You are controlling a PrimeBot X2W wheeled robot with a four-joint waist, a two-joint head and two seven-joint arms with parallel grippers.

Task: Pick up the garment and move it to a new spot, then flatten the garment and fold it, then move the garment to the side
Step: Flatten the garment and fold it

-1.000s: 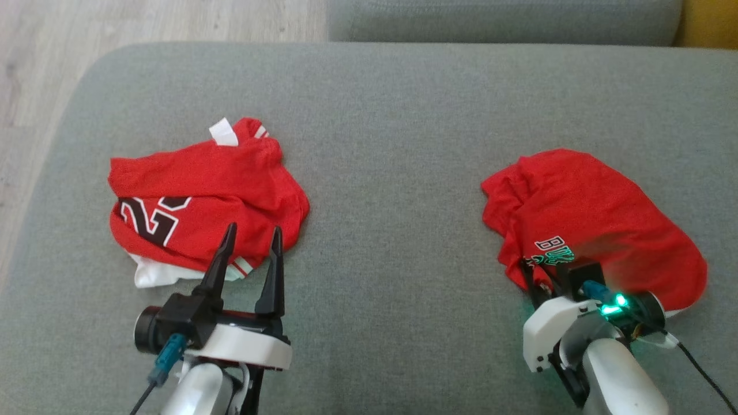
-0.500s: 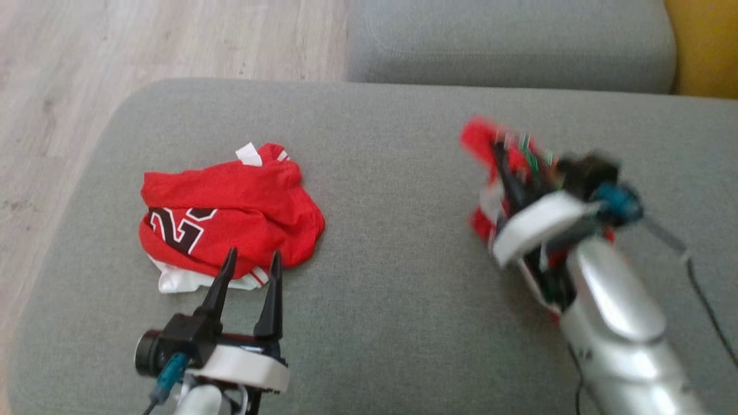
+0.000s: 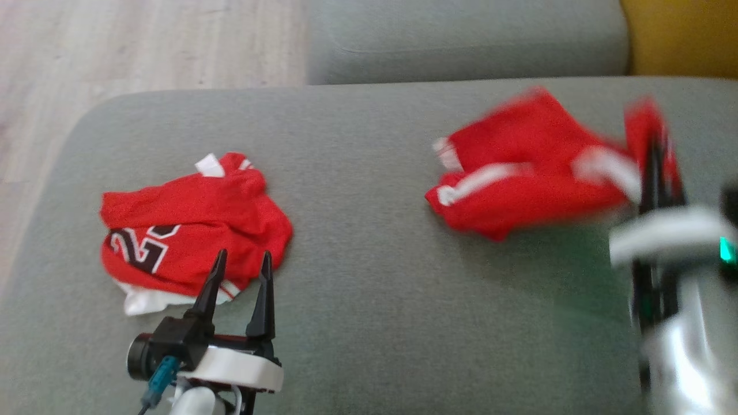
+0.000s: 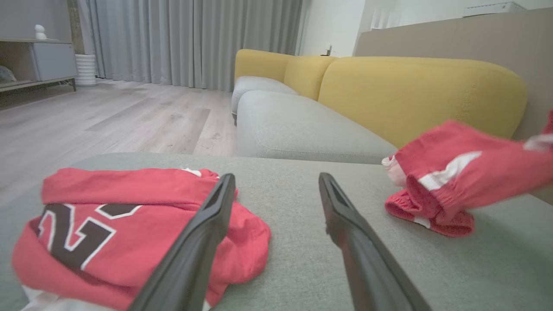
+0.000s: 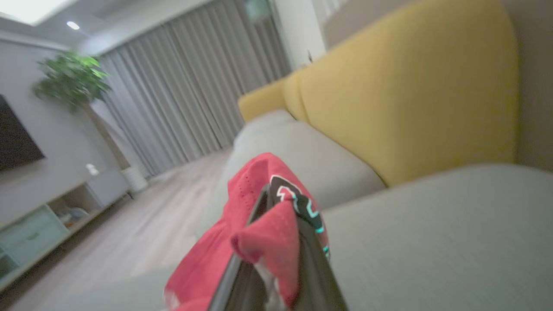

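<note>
A red garment (image 3: pixel 519 173) with white stripes hangs stretched above the grey cushion (image 3: pixel 375 230) at the right, blurred by motion. My right gripper (image 3: pixel 654 144) is shut on its upper right edge; in the right wrist view the red cloth (image 5: pixel 263 216) is pinched between the dark fingers. The left wrist view has the same garment (image 4: pixel 458 177) lifted at the right, its lower end touching the cushion. My left gripper (image 3: pixel 241 259) is open, low at the front left, its tips at the near edge of a second crumpled red jersey (image 3: pixel 184 225) with dark numbers.
The grey cushion's rounded left edge (image 3: pixel 81 132) drops to a wooden floor (image 3: pixel 115 46). Another grey seat (image 3: pixel 461 40) lies behind, and a yellow backrest (image 4: pixel 414 95) rises at the far right. Bare cushion stretches between the two garments.
My right gripper has lifted the right garment off the cushion and swung it up and to the right, unfurling it. The head camera has shifted. The left arm and the numbered jersey stay put.
</note>
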